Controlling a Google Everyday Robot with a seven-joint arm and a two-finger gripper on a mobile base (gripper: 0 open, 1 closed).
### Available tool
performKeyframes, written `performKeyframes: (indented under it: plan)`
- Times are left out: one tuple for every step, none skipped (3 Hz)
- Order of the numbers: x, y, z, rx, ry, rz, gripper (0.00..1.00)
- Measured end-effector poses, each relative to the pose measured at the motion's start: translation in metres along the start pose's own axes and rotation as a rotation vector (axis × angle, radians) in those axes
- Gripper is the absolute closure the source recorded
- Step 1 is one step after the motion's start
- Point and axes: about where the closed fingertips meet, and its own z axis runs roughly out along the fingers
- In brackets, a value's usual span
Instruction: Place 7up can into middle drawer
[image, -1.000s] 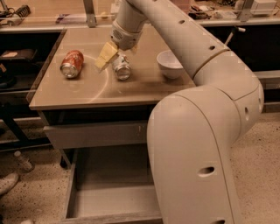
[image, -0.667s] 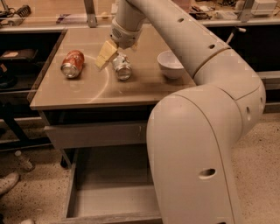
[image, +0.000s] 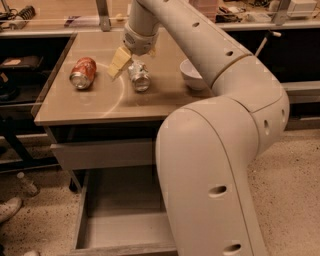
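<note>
On the tan table, toward the back middle: 7up can, lying on its side, one silver end toward the camera. Right above it, gripper, spread wide, gripping nothing. One yellowish finger slanting down just left of the can, the other mostly hidden behind the wrist. Left of the 7up can and apart from it: orange can, also on its side. To the right, close to the arm: white bowl, upright. Under the tabletop, upper drawer, pushed in. Below that, middle drawer, pulled out, flat grey bottom in view, right part hidden behind the arm. 7up can well apart from it, up on the table. All around, speckled floor; at the lower left, a shoe.
</note>
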Motion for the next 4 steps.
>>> performKeyframes:
  plan:
    - [0.002, -0.013, 0.007, 0.006, 0.000, 0.038, 0.00]
    - [0.008, -0.026, 0.018, 0.002, 0.013, 0.079, 0.00]
    - [0.014, -0.035, 0.033, -0.009, 0.035, 0.119, 0.00]
    - [0.013, -0.036, 0.036, -0.010, 0.034, 0.120, 0.18]
